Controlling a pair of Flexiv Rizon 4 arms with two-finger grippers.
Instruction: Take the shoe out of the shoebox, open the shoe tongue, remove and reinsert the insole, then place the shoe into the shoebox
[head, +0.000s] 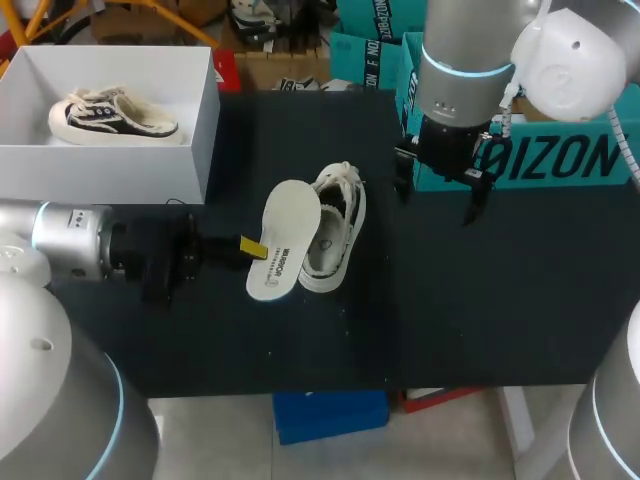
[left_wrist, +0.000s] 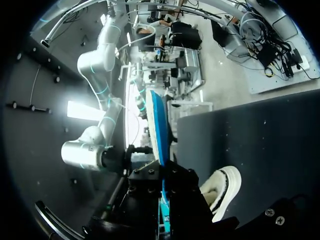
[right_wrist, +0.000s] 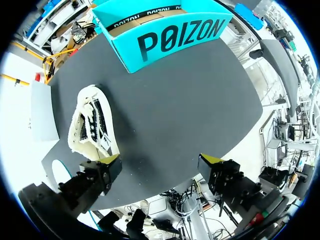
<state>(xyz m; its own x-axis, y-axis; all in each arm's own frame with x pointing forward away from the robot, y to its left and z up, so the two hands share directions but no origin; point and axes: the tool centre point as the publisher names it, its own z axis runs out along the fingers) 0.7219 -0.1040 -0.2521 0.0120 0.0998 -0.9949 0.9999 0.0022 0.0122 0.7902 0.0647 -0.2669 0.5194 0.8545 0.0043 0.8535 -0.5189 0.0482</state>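
**Insole out of the shoe, clamped in the left gripper**

Nearest the robot, the left gripper (head: 250, 247) comes in on the shoe's left side. It is clenched on the white insole (head: 283, 240), pinching its long edge from both sides. In the head view the insole lies alongside the shoe with its printed face up. Its far end overlaps the shoe's left rim, though contact cannot be told. In the left wrist view the left gripper (left_wrist: 164, 202) holds the insole (left_wrist: 157, 130) on edge, showing a blue underside, with the shoe (left_wrist: 222, 192) just beside it.

The shoe (head: 335, 225), cream with dark panels, rests on the black table (head: 480, 300) with its opening up and its length running away from the robot.

Beyond the shoe and to its right, the right gripper (head: 435, 195) hangs above the table with its fingers spread wide and nothing between them. In its own view the right gripper (right_wrist: 160, 160) has the shoe (right_wrist: 92, 125) ahead of one finger.

Farthest off, the white shoebox (head: 110, 175) stands well apart to the shoe's far left, lidless, with a second shoe (head: 115, 115) inside. A teal box (head: 570, 160) stands to the shoe's far right.
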